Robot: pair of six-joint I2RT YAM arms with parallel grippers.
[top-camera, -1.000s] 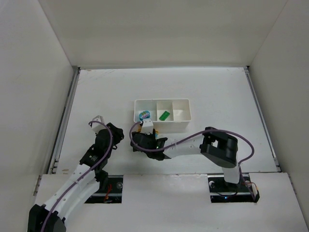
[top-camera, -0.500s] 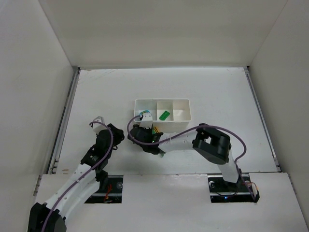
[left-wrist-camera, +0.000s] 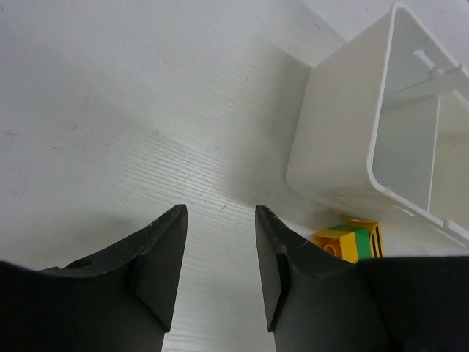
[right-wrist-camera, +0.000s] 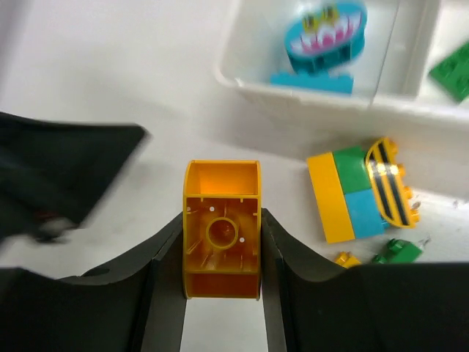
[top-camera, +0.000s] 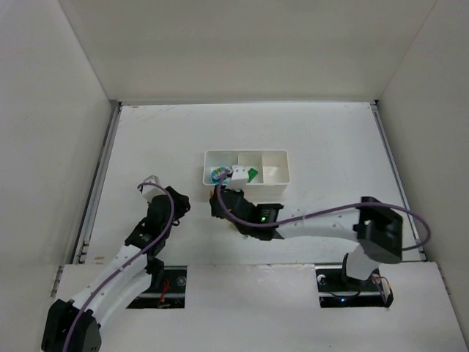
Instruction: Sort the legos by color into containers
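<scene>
The white three-compartment tray (top-camera: 272, 189) sits mid-table. Its left compartment holds a teal piece with teeth (right-wrist-camera: 322, 37), its middle one a green brick (right-wrist-camera: 451, 70). My right gripper (right-wrist-camera: 221, 216) is shut on a yellow-orange brick (right-wrist-camera: 221, 242), held above the table just in front of the tray's left end (top-camera: 222, 199). A stacked yellow, green and blue brick with a striped orange piece (right-wrist-camera: 359, 198) lies by the tray's front wall, with small yellow and green bits (right-wrist-camera: 396, 251) beside it. My left gripper (left-wrist-camera: 220, 213) is open and empty over bare table, left of the tray (left-wrist-camera: 344, 147).
The left gripper shows as a dark blurred shape (right-wrist-camera: 66, 176) at the left of the right wrist view, close to the right gripper. White walls enclose the table on three sides. The right arm's cable (top-camera: 330, 213) arcs across the near right.
The right arm's elbow has swung far to the right and its wrist has moved up against the tray's front, now holding the yellow-orange brick. The left arm has barely moved.
</scene>
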